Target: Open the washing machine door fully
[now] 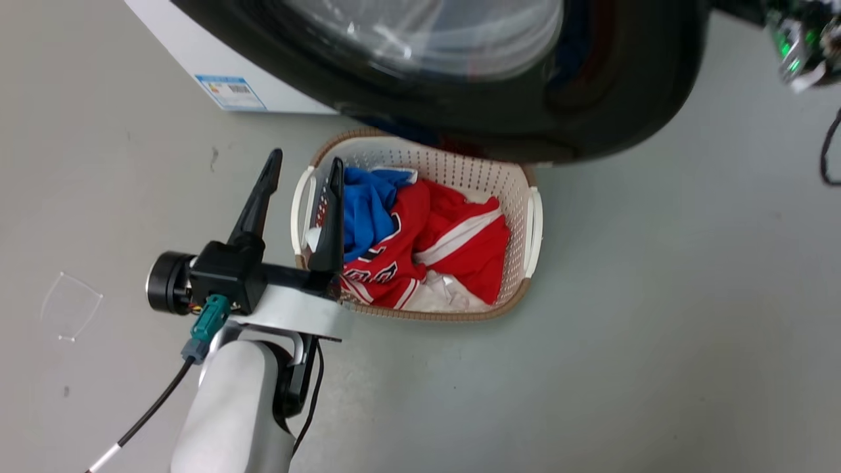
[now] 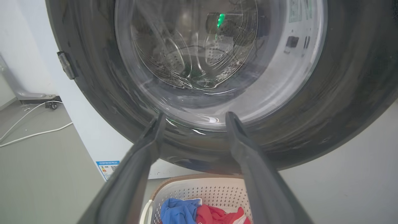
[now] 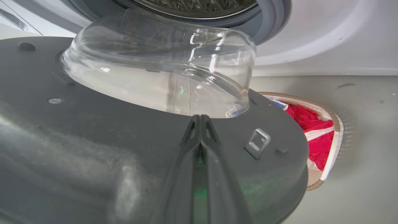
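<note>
The washing machine door (image 1: pixel 617 98) stands swung away from the washing machine (image 3: pixel 326 40), its black rim over the far end of a laundry basket (image 1: pixel 533 223) of red and blue clothes (image 1: pixel 447 243). The right gripper (image 3: pixel 201 118) has its fingers pressed together, tips at the door's grey inner face just below the glass bowl (image 3: pixel 155 68); the left gripper (image 1: pixel 307 159) hovers spread and empty above the basket's edge

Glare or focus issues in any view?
Head view: washing machine door soft, too near the lens, glare streaks on its glass. Left wrist view: reflections and a green glint on the glass; left end effector blurred. Right wrist view: near rim smeared, right end effector out of focus.
</note>
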You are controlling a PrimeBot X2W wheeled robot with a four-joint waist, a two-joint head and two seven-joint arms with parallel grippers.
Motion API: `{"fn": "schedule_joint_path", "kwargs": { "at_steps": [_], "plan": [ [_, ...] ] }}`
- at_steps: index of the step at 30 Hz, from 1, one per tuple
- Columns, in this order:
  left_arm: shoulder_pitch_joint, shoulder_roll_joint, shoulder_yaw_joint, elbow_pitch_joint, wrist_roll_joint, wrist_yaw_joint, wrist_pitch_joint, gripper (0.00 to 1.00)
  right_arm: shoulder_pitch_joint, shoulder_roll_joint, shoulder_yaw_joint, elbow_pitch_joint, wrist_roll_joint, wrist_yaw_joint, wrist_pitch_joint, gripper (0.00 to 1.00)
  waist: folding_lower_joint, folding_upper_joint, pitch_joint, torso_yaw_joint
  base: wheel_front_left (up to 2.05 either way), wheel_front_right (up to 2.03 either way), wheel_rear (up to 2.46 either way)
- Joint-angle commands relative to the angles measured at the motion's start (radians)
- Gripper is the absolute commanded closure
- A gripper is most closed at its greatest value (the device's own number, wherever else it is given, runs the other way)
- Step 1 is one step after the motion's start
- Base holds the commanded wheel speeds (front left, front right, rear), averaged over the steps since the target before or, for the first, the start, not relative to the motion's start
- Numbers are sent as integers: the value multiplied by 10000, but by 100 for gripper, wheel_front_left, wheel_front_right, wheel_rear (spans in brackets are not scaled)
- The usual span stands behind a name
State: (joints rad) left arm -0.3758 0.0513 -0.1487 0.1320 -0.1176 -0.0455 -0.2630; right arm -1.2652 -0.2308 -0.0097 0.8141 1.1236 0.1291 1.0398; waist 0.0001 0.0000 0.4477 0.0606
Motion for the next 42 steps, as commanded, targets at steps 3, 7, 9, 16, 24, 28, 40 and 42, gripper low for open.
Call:
{"fn": "schedule_joint_path", "kwargs": {
  "at_steps": [3, 7, 9, 16, 24, 28, 40, 42],
  "plan": [
    [348, -13, 45, 161, -59, -22, -27, 0, 864, 288, 96, -439, 123, 27, 514, 100, -1, 0, -683, -20, 0, 0, 0],
    [694, -15, 99, 298, -84, 3, -27, 0, 1733, 573, 210, -852, 189, 27, 1023, 100, -1, 0, -1254, -85, 0, 0, 0],
    [897, -15, 108, 365, -124, 6, -27, 0, 2218, 745, 325, -1068, 159, 27, 1223, 100, -1, 0, -1552, -123, 0, 0, 0],
    [1637, -15, 50, 522, -161, -27, -27, 0, 3794, 1320, 578, -2112, 251, 27, 1764, 100, -1, 0, -2390, -167, 0, 0, 0],
    [2159, -15, 77, 792, 49, -170, -27, 0, 5257, 1770, 1134, -3280, 812, 27, 1863, 100, -1, 0, -3107, -127, 0, 0, 0],
    [2250, -13, -11, 878, 32, -244, -27, 0, 5740, 1839, 1606, -3567, 1139, 27, 1726, 100, -1, 0, -3274, -41, 0, 0, 0],
    [2368, -14, -201, 946, -152, -179, -27, 0, 6438, 1838, 3409, -4136, 2835, 27, 375, 100, -1, 0, -3426, -9, 0, 0, 0],
    [2372, -15, -208, 966, -169, -181, -27, 0, 6491, 1835, 3620, -4155, 2973, 27, 107, 100, -1, 0, -3444, -15, 0, 0, 0]
  ]
}}
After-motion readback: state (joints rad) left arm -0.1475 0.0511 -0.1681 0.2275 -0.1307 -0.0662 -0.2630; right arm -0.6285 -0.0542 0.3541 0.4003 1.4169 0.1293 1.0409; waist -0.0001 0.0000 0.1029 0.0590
